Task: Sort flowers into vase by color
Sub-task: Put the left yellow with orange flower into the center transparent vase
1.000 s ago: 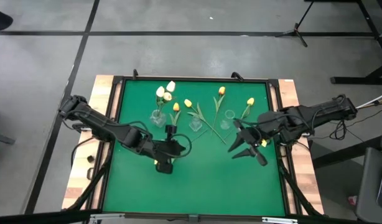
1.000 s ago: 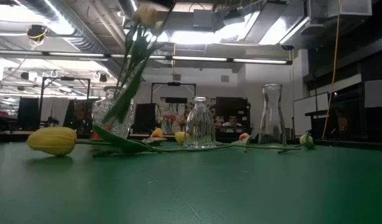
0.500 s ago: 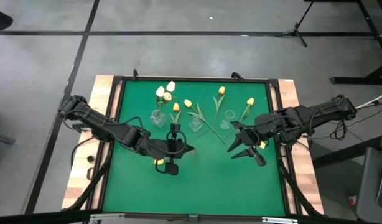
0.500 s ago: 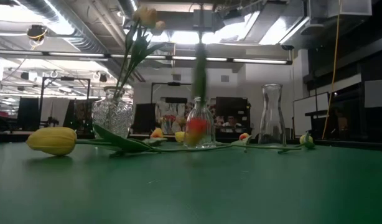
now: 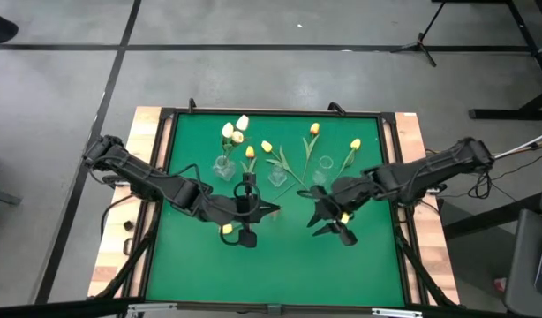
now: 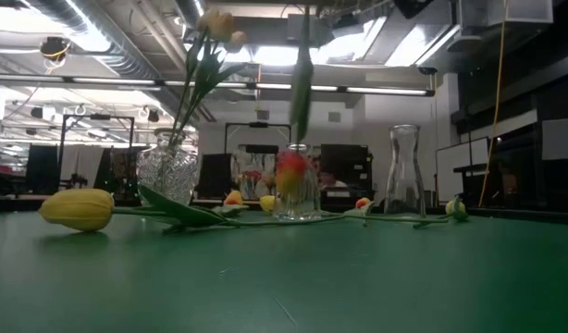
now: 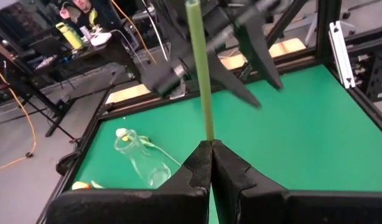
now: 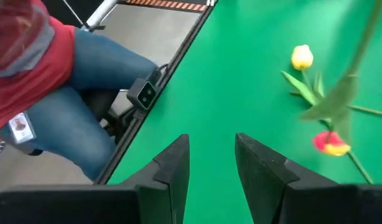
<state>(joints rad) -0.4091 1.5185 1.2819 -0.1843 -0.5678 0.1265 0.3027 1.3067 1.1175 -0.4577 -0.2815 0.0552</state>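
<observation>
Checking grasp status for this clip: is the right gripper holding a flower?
No. In the right wrist view the right gripper is open, with bare green mat between its fingers.

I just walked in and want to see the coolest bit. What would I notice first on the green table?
Probably the left gripper, near the table's middle, with its fingers pinched shut on a flower stem. Close beside it, the right gripper reaches in with its fingers open. At the back of the green table, white tulips already stand in a glass vase, while yellow ones lie flat nearby.

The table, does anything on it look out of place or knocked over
Nothing is spilled or broken. Several tulips still lie loose on the green table among the vases. Only the cut-glass vase holds flowers. The left end effector pinches one green stem.
</observation>
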